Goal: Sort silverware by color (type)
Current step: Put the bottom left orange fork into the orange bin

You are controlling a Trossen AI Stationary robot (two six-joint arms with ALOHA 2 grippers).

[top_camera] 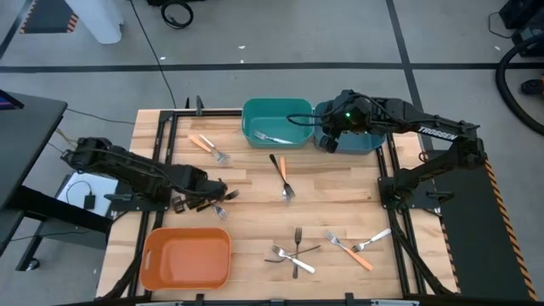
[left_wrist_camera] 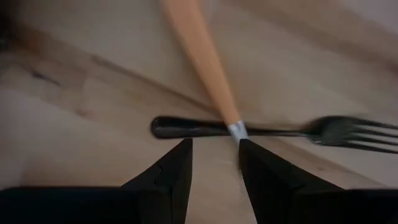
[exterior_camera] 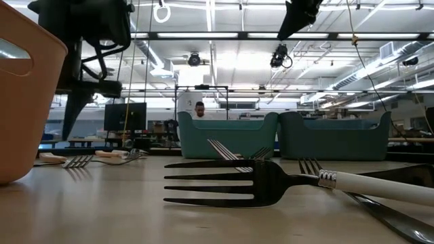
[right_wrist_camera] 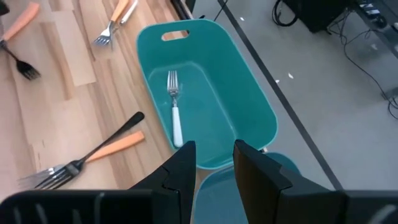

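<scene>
Left gripper (left_wrist_camera: 214, 165) hovers open and empty over crossed orange fork (left_wrist_camera: 200, 56) and black fork (left_wrist_camera: 261, 129); closing risks snagging both.

Orange, white and black-handled forks (top_camera: 284, 177) scattered flat on table, one in teal bin

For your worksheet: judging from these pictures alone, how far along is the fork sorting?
Barely begun. Done: one white-handled fork lies in a teal bin. In hand: nothing is held; the left gripper, open, hovers by a crossed orange fork and black fork; the right gripper is above the teal bins. Left: the orange bin holds nothing, and forks lie scattered across the table.
</scene>
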